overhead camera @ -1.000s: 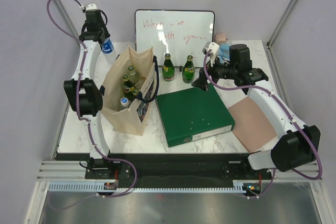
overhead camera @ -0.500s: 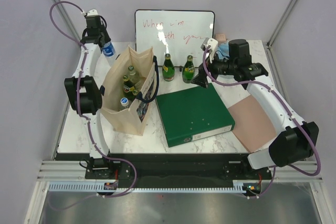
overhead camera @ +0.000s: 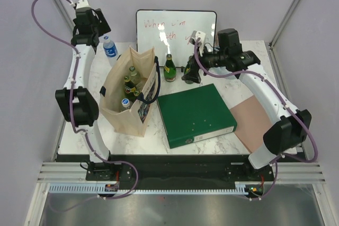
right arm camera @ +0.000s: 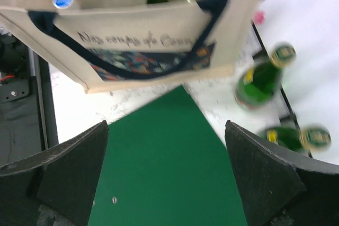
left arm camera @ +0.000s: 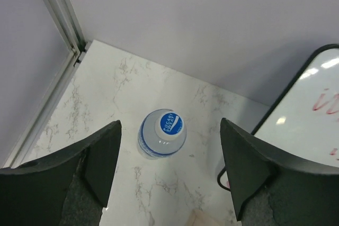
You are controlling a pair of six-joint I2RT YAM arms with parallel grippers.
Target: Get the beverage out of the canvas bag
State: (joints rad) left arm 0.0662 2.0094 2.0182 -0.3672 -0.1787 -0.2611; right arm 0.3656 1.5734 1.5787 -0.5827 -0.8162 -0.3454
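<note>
one canvas bag [overhead camera: 130, 99], one water bottle [overhead camera: 110, 50] below spread-jawed left end effector [left arm camera: 169, 125], right end effector [right arm camera: 167, 125] also spread, two green bottles [right arm camera: 257, 80]

Canvas bag [overhead camera: 130, 96] mouth open upward; bottle tops [overhead camera: 127, 82] crowd the inside, and a dark handle [overhead camera: 157, 80] drapes over its right rim. Green binder [overhead camera: 195, 114] lies just beside the bag's right side, with green bottles [overhead camera: 169, 70] and whiteboard [overhead camera: 176, 30] behind. Bare worktop [overhead camera: 97, 72] strip left of bag, water bottle [overhead camera: 110, 50] standing at its far end.
</note>
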